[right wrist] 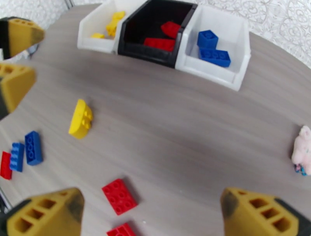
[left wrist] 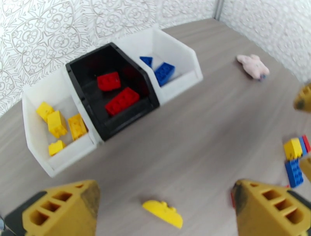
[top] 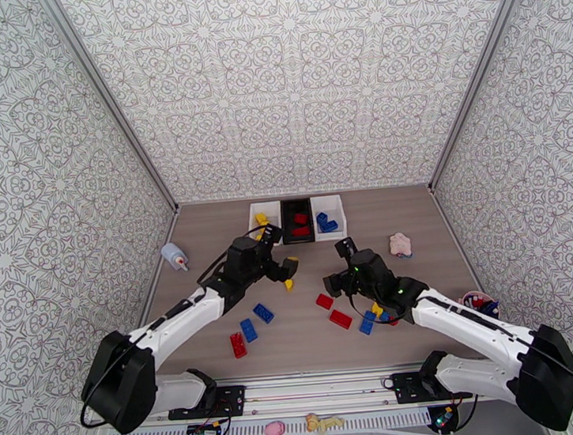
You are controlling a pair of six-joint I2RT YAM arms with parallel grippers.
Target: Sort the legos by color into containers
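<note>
While both arms reach out over the table point(top: 413, 212), the left hand point(left wrist: 164, 191) stands spread wide, grasping nothing. A yellow lego point(left wrist: 163, 212) lies on the table just below the gap between its fingers. The right hand point(right wrist: 151, 198) is likewise wide apart and empty, above a red lego point(right wrist: 119, 196).

Containers sit in a touching row at the far side of the table:
- The left white bin point(left wrist: 37, 128) holds four yellow bricks.
- The black bin point(left wrist: 77, 66) in the middle holds two red bricks.
- The right white bin point(left wrist: 186, 58) holds two blue bricks.

Loose legos on the table:
- Two blue bricks point(top: 263, 312) and a red one lie near the left arm.
- A small blue-and-yellow cluster point(top: 370, 319) sits beside the right arm.

A pink toy point(top: 400, 244) lies right of the bins, apart from them.
</note>
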